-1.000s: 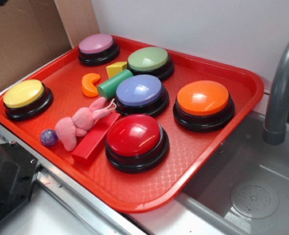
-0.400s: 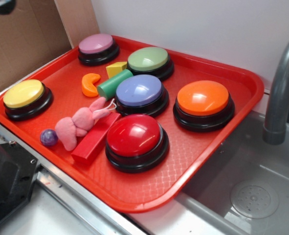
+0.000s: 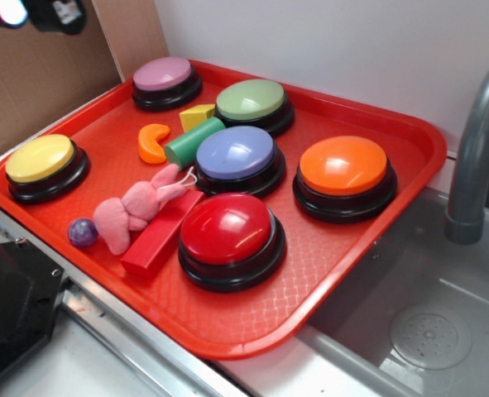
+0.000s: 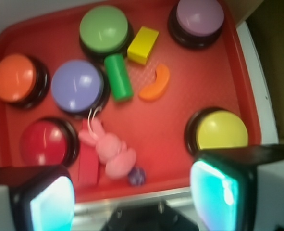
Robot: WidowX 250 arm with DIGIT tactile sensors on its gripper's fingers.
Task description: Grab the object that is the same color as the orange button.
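- The crescent (image 3: 152, 142) is lying on the tray (image 3: 327, 248), just beside the green cylinder (image 3: 193, 142), well apart from the orange button (image 3: 343, 165).
- The end effector (image 4: 132, 192) is hovering high with fingers spread, empty; the crescent (image 4: 155, 83) is sitting ahead of it, long axis slanting.
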